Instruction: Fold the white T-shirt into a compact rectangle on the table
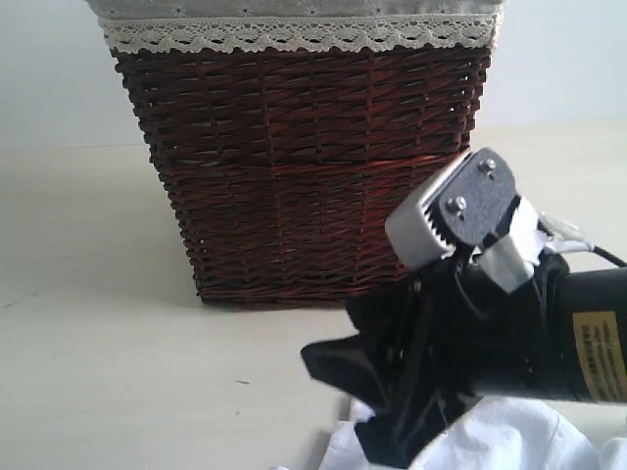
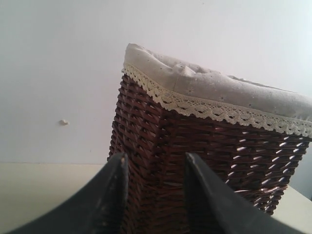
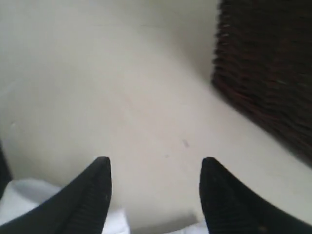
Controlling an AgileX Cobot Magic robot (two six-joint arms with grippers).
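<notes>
We are holding the right hand (image 3: pixel 156 163) well above the counter (image 3: pixel 122 87). Its two fingers (image 3: pixel 92 195) are standing well apart with bare counter showing between the tips, and it is gripping nothing. The shirt (image 3: pixel 22 195) is lying on the counter under and behind this hand, with white cloth bunching beneath both fingers. In the exterior view it is spilling out below the arm, rumpled rather than flat, and most of it is running out of sight. We are judging that this wide stance well above the cloth is there so the hand can reach for the basket. The fold itself is looking barely begun, since no neat rectangle is showing anywhere.

The basket (image 1: pixel 304 166) is standing ahead of the right hand and off to one side, near but apart. That is leaving an open stretch of counter straight ahead of the fingertips where the cloth could be spread.

We are keeping the left hand (image 2: pixel 156 157) raised and pointing at the basket's wicker wall. Its fingers are partly open with nothing between them, and no shirt is lying near it. We are reading this as a waiting pose, clear of the right arm's work. How close it is to the basket we cannot tell.
</notes>
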